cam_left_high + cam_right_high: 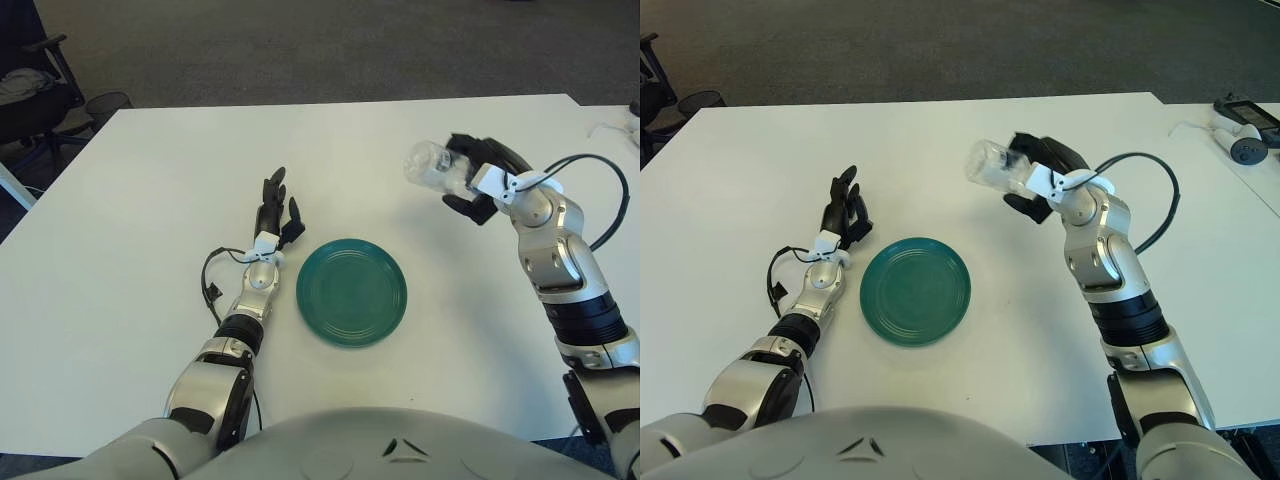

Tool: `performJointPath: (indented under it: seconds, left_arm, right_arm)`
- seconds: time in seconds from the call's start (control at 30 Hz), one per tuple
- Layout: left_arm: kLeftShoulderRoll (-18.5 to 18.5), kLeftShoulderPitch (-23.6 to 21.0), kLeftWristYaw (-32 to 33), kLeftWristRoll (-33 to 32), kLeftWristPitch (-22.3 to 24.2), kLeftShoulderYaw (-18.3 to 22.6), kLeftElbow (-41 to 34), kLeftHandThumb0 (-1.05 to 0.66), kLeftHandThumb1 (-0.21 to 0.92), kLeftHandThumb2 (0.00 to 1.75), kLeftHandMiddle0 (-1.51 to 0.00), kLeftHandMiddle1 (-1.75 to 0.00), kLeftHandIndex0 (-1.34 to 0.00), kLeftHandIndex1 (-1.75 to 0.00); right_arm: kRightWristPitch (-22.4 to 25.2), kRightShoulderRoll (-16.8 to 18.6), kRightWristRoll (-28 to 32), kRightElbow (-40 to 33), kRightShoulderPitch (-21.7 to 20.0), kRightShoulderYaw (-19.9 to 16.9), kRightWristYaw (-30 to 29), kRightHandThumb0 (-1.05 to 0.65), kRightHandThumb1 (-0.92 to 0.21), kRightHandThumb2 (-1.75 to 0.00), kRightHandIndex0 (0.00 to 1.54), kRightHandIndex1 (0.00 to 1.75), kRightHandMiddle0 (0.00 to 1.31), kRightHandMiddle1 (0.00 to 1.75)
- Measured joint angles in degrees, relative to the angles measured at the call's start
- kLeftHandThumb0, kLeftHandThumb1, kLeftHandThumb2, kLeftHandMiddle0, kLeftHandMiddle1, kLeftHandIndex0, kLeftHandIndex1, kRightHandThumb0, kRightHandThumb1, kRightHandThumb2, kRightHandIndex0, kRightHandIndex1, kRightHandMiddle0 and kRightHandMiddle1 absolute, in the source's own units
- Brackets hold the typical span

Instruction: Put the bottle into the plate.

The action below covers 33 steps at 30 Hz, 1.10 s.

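Holding the bottle (pixel 432 167) sideways in our right hand (pixel 478 180), seemingly clamped, we hover right of the plate (pixel 351 292).

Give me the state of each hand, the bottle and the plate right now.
right hand: raised over the table, shut on the bottle.
bottle: clear, held sideways, off the table.
plate: green, flat on the table, nothing in it.
left hand: left of plate, fingers extended, holding nothing.
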Motion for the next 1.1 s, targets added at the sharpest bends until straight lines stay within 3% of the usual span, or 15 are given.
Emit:
performJointPath:
  seconds: [0.13,0.23,0.53,0.7,0.9,1.1]
  left_arm:
    - [0.1,0.0,0.0,0.0,0.0,0.0,0.0,-0.78,0.92,0.96,-0.33,-0.02,0.0,-0.65]
    - [0.2,0.0,0.0,0.0,0.0,-0.1,0.1,-0.8,0.92,0.96,-0.33,-0.02,0.0,-0.65]
    - [0.8,0.0,0.0,0.4,0.0,-0.5,0.1,-0.82,0.92,0.98,-0.32,-0.01,0.0,-0.62]
    - [0.8,0.0,0.1,0.6,0.1,-0.8,0.1,-0.81,0.92,0.99,-0.32,-0.01,0.0,-0.63]
    - [1.0,-0.2,0.0,0.5,0.0,-0.9,0.7,-0.8,0.92,0.98,-0.3,0.0,0.0,-0.64]
    - [1.0,-0.5,-1.1,0.0,0.0,-0.7,1.5,-0.8,0.92,0.97,-0.29,0.0,0.0,-0.64]
  right_arm:
    - [-1.0,1.1,0.1,-3.6,-2.5,0.0,-0.2,0.0,-0.05,-1.58,0.85,1.63,0.58,1.75]
    - [-4.5,2.3,0.4,-4.0,-3.5,0.0,-2.1,0.0,-0.04,-1.59,0.86,1.62,0.59,1.75]
    - [-12.4,5.9,3.7,-4.0,-3.5,2.4,-3.7,0.0,0.01,-1.63,0.92,1.55,0.64,1.75]
    - [-15.4,6.2,6.1,-4.1,-3.5,4.0,-0.7,0.0,0.03,-1.65,0.93,1.55,0.66,1.75]
    - [-17.3,7.3,2.1,-7.5,0.5,11.8,0.0,0.0,0.02,-1.66,0.9,1.62,0.64,1.75]
    - [-20.6,9.1,0.8,-5.6,3.7,18.0,0.4,0.0,0.0,-1.65,0.87,1.67,0.62,1.75]
